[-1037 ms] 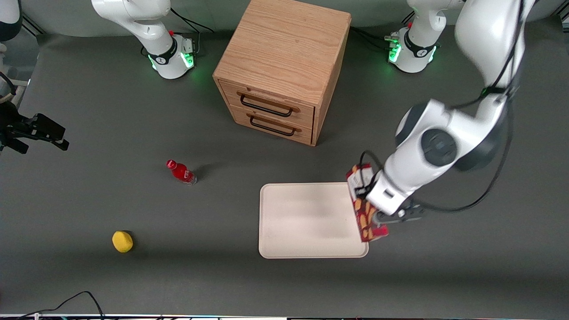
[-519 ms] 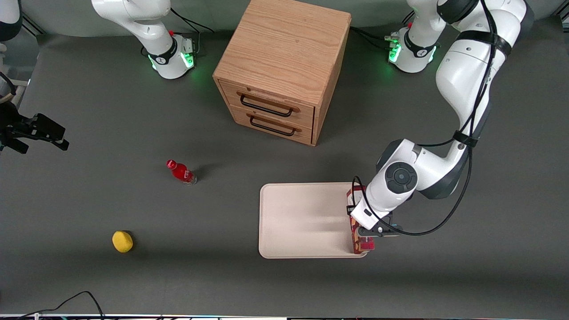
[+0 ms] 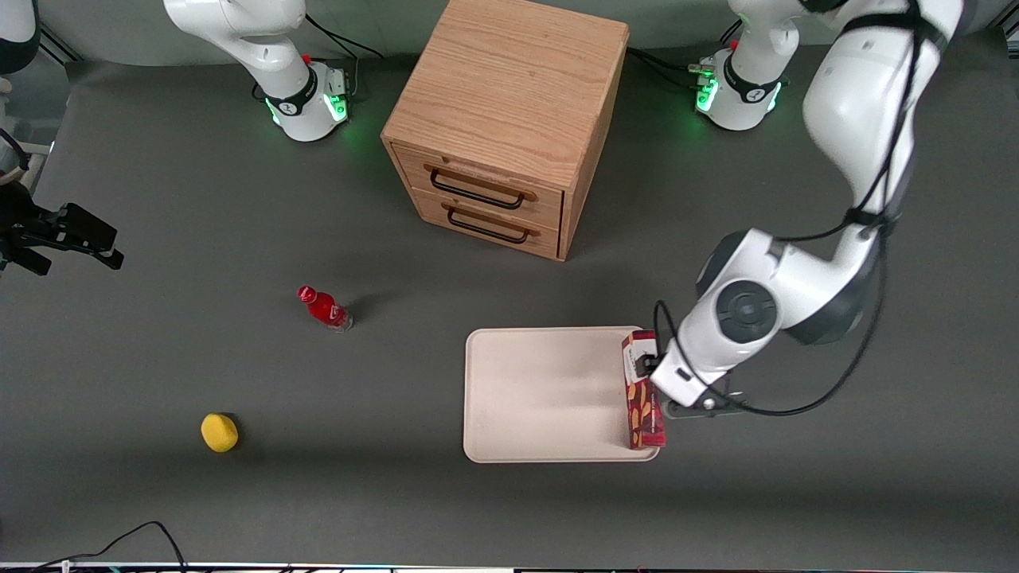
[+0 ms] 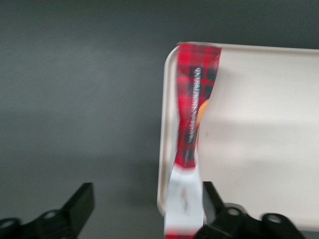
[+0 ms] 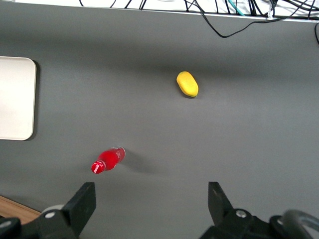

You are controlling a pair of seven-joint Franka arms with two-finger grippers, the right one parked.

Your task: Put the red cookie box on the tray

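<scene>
The working arm (image 3: 864, 119) has glossy white rounded shells with dark grey joint caps. Thin black cables loop along it. Its black two-finger gripper (image 4: 144, 214) above the tray edge has angular matte fingers (image 4: 79, 201), and the base glows green.

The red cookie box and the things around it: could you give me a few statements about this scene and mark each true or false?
1. The red cookie box rests on the tray, along its edge nearest the working arm. True.
2. The tool is clamped shut on the box. False: its fingers are spread wide, one touching the box at most.
3. Both cabinet drawers are pulled out. False: both are closed.
4. The small red bottle stands on the tray. False: it is on the table, toward the parked arm's end.
5. The yellow object is nearer the front camera than the bottle. True.
</scene>
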